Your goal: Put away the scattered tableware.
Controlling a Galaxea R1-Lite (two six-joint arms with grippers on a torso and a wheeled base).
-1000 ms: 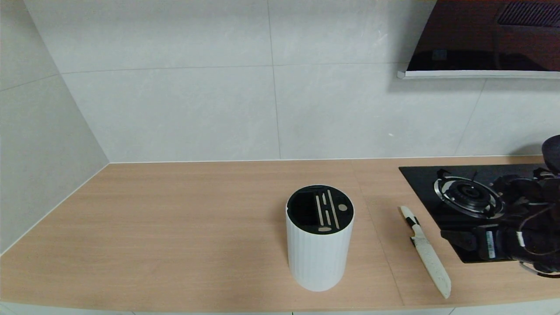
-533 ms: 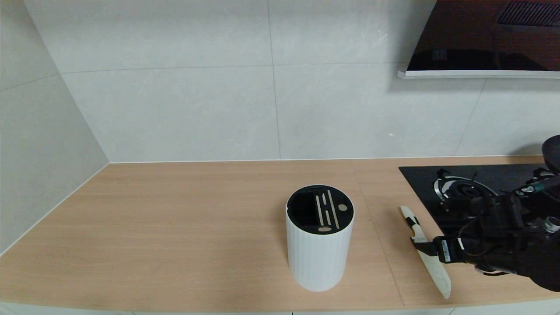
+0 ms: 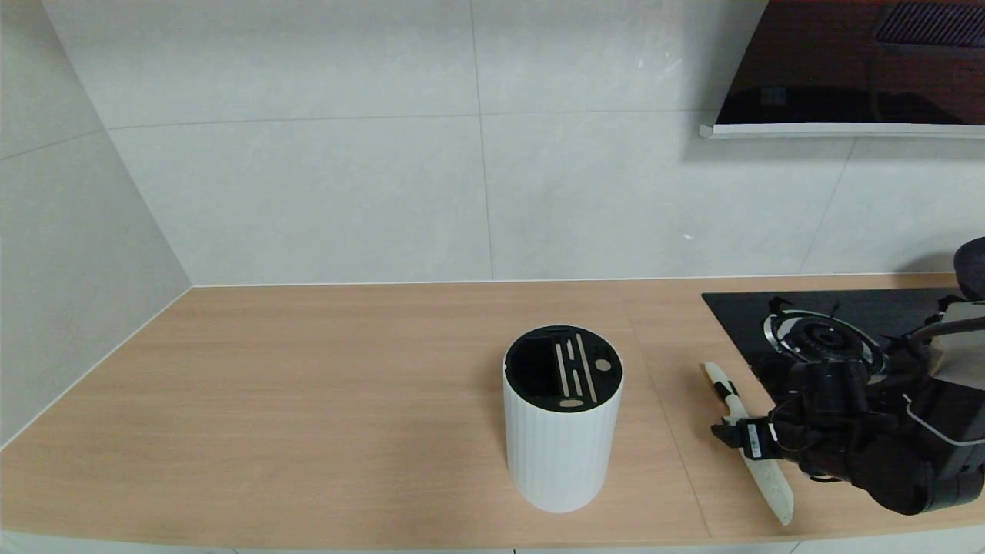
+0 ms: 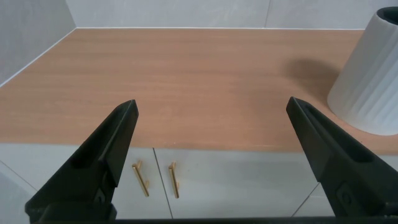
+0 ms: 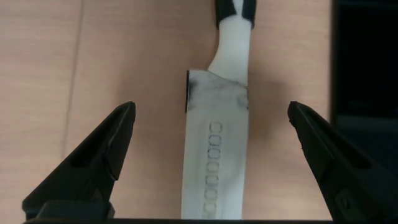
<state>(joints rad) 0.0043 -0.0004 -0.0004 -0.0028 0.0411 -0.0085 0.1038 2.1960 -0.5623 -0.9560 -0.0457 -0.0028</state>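
Observation:
A white speckled knife (image 3: pixel 769 481) lies on the wooden counter (image 3: pixel 346 400) just left of the cooktop, its black-and-white handle (image 3: pixel 720 382) pointing toward the wall. My right gripper (image 3: pixel 742 438) hangs directly over the knife's middle. In the right wrist view it is open (image 5: pixel 211 112), with the blade (image 5: pixel 217 149) lying between the two fingers (image 5: pixel 93 168) and apart from both. A white ribbed knife holder (image 3: pixel 562 431) with a black slotted top stands left of the knife. My left gripper (image 4: pixel 211 109) is open and holds nothing, low in front of the counter edge, with the holder (image 4: pixel 370 74) off to one side.
A black gas cooktop (image 3: pixel 739 308) with a burner (image 3: pixel 823 338) lies right of the knife. A dark range hood (image 3: pixel 846 69) hangs above it. Tiled walls close the back and left. Cabinet door handles (image 4: pixel 142 177) show under the counter's front edge.
My right gripper has moved left from over the cooktop to above the knife. The knife and the holder have stayed put.

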